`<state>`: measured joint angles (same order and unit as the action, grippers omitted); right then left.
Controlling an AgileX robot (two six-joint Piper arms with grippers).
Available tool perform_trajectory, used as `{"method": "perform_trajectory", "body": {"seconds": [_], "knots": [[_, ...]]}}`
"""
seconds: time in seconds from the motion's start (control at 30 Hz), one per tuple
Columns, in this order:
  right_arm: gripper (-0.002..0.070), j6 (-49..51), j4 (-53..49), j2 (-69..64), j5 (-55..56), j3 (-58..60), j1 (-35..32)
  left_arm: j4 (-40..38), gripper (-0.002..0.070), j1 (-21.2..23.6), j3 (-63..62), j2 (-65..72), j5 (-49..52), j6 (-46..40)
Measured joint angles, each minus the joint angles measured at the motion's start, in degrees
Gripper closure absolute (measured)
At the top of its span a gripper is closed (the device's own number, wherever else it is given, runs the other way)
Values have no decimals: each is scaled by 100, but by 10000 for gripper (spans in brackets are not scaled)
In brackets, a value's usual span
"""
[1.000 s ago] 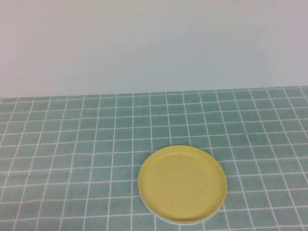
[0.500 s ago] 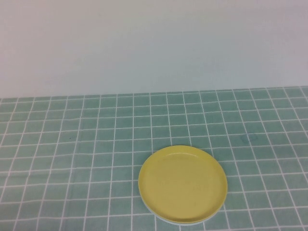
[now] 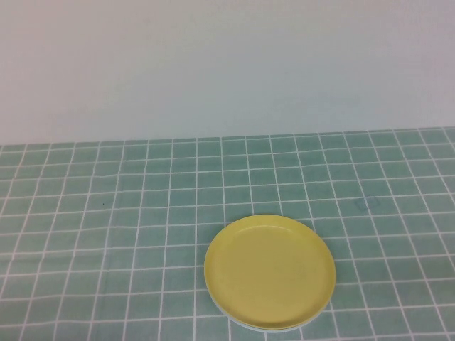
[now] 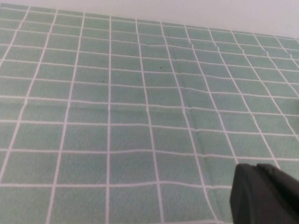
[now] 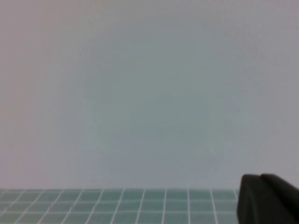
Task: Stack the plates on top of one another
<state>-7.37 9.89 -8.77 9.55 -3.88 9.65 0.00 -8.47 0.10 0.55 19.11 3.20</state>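
Left gripper (image 4: 266, 193): only a dark tip shows in its wrist view, above bare tabletop (image 4: 117, 107); can't tell if the fingers are open or closed, nothing visibly in them. Right gripper (image 5: 268, 198): same story, a dark tip in its wrist view, camera aimed at the wall (image 5: 149, 93) with a strip of the grid cloth below; finger state can't be told either. Neither gripper shows in the high view, so both look off the work area, the right one still moving. Stack: yellow plate (image 3: 269, 273) sits near-centre, slightly right, at the near edge of the tabletop, with a thin pale rim (image 3: 266, 329) peeking out under its near side. That reads as at least one plate underneath; can't confirm how many or which colours. No loose plates anywhere else on the grid. My read: stacking is done or nearly so. What matters now is keeping both arms clear of the stack and not nudging it; the top plate looks seated roughly concentric, with a slight offset toward far. No brands, labels or writing visible on plates, cloth or wall.
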Motion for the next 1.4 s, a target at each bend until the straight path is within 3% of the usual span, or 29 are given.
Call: {"method": "perform_trajectory", "body": {"seconds": [0.3, 0.57, 0.87, 1.4], "knots": [[676, 130, -171, 203, -336, 539, -15, 0, 676, 0, 0, 0, 0, 0], [676, 621, -886, 243, -911, 539, -637, 0, 676, 0, 0, 0, 0, 0], [677, 1073, -1294, 919, -2972, 539, -681, 0, 676, 0, 0, 0, 0, 0], [678, 1073, -1327, 930, -3033, 539, -681, 0, 676, 0, 0, 0, 0, 0]]}}
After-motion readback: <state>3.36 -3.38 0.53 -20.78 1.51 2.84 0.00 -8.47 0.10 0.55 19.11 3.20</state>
